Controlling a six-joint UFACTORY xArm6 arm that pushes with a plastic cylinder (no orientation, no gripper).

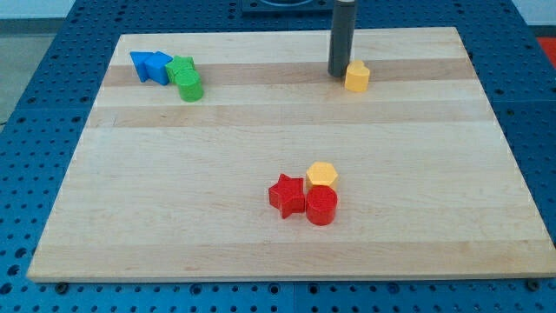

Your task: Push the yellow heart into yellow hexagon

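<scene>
The yellow heart lies near the view's top, right of centre. My tip rests on the board just left of the heart, touching it or nearly so. The yellow hexagon lies well below, near the middle of the board's lower half. It touches a red cylinder below it and sits next to a red star at its lower left.
A cluster sits at the view's top left: two blue blocks, a green star and a green cylinder. The wooden board lies on a blue perforated table.
</scene>
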